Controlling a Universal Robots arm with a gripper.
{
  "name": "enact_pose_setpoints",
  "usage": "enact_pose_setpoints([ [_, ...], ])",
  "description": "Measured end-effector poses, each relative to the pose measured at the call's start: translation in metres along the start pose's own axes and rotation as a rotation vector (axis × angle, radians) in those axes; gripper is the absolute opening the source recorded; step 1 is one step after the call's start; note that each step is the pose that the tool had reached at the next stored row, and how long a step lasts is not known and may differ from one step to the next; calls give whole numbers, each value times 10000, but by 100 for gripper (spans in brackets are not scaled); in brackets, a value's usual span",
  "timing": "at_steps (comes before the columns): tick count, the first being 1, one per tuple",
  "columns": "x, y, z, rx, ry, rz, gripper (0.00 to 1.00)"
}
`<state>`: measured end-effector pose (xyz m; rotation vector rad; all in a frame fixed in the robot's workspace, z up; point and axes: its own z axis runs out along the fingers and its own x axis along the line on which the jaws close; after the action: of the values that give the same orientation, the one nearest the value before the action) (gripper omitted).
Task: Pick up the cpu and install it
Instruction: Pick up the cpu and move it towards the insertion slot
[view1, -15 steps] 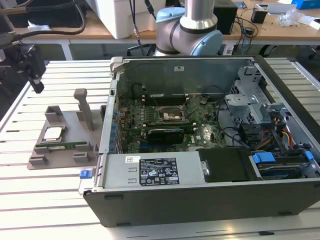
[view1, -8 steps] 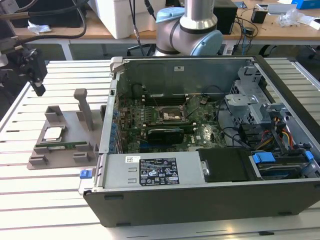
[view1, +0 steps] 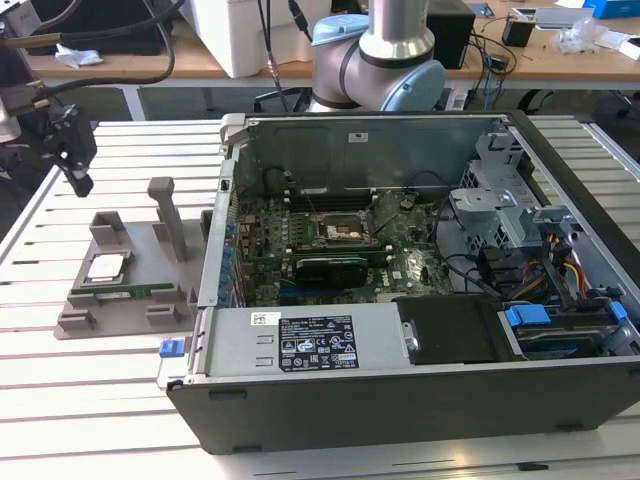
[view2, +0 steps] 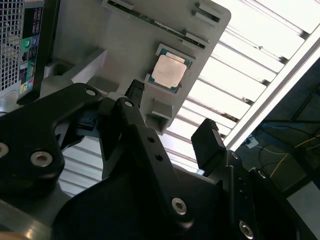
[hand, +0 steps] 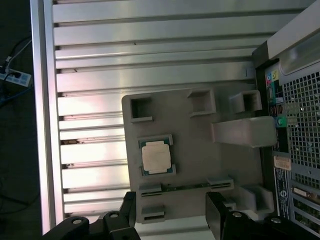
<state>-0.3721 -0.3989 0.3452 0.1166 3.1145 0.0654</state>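
The cpu (view1: 105, 267), a small silver square with a thin green rim, lies flat in a recess of the grey holder (view1: 150, 262) on the slatted table, to the exterior view's left of the open computer case (view1: 400, 380). Both wrist views show the cpu (view2: 170, 71) (hand: 156, 157) uncovered. My gripper (view1: 78, 180) hangs in the air above and to the left of the holder, well apart from the chip. In both wrist views the gripper (view2: 170, 120) (hand: 172, 210) stands open, nothing between its black fingers (view2: 207, 142). Inside the case, the black socket frame (view1: 345, 232) sits on the green motherboard.
A long green memory stick (view1: 125, 293) rests in a slot along the holder's front. A grey upright post (view1: 168, 215) rises from the holder beside the case wall. The robot arm's base (view1: 385, 50) stands behind the case. Cables and drive cages fill the case's right side (view1: 540, 270).
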Motion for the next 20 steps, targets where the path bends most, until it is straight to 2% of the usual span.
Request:
enact_pose_setpoints([
  [20, 4, -7, 163, 0, 0, 0, 66],
])
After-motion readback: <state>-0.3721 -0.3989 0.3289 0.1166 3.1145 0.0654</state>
